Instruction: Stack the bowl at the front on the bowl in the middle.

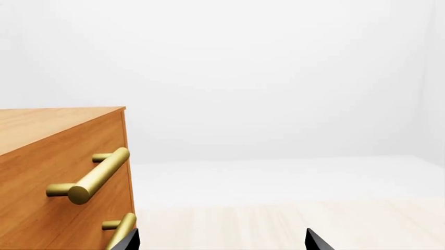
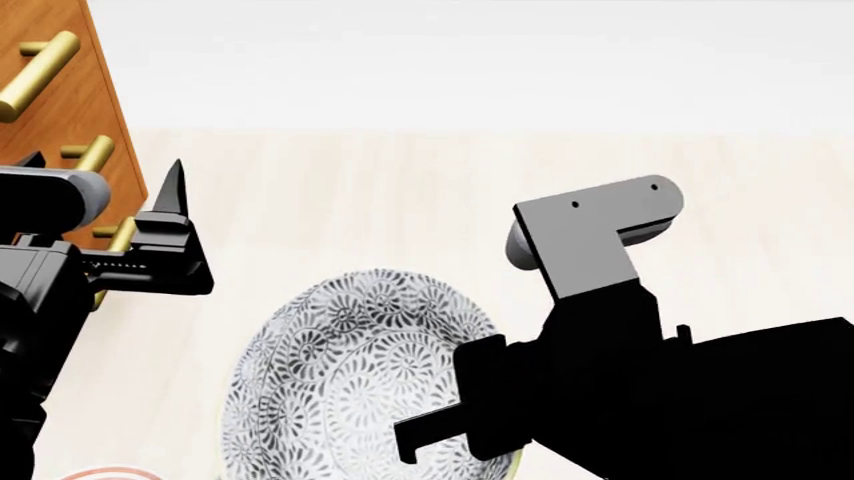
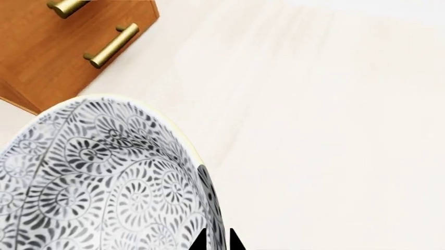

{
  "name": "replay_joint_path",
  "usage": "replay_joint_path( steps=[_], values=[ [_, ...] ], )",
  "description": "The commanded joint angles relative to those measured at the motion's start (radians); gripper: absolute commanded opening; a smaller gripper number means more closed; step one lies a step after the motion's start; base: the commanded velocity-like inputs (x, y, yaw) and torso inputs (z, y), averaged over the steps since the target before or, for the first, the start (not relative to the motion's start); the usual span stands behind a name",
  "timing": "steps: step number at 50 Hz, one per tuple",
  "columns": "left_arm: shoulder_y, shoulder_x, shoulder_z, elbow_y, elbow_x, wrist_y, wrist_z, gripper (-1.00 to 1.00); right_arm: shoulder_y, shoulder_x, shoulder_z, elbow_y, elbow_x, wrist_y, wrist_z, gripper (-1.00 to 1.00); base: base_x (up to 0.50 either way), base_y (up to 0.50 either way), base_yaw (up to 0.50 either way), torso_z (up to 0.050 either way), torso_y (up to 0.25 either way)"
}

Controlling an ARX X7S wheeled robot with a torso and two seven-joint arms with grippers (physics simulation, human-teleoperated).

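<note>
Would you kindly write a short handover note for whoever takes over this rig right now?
Right gripper: shut on the patterned bowl, pinching its rim.
Left gripper: open, empty, beside the wooden drawer cabinet.
The bowl looks tilted, over the pale floor. A red-rimmed object peeks in at the head view's lower edge; what it is cannot be told.
Done: bowl grasped.
Left: find the middle bowl, set this one on it, release.

Bright, even, soft light; sharp clean renders, faint shadows, no glare or blur.
</note>
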Motion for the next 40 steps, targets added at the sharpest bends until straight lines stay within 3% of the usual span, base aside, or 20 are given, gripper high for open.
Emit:
replay_joint_path(
  steps=[1,27,40],
  values=[
    [0.001,-0.004,0.001,0.000,-0.007,0.000,-0.003,1.00,-0.033,-0.033,-0.028,-0.007,-0.110,-0.007,-0.118,-1.00,0.00,0.00,0.00,0.000,0.010],
    [0.012,-0.016,0.017,-0.003,-0.012,0.012,-0.008,1.00,-0.063,-0.079,-0.206,0.099,-0.504,-0.158,-0.458,-1.00,0.00,0.00,0.00,0.000,0.000],
    [0.017,-0.021,0.022,-0.003,-0.016,0.016,-0.013,1.00,-0.093,-0.095,-0.278,0.156,-0.579,-0.211,-0.546,-1.00,0.00,0.00,0.00,0.000,0.000]
  ],
)
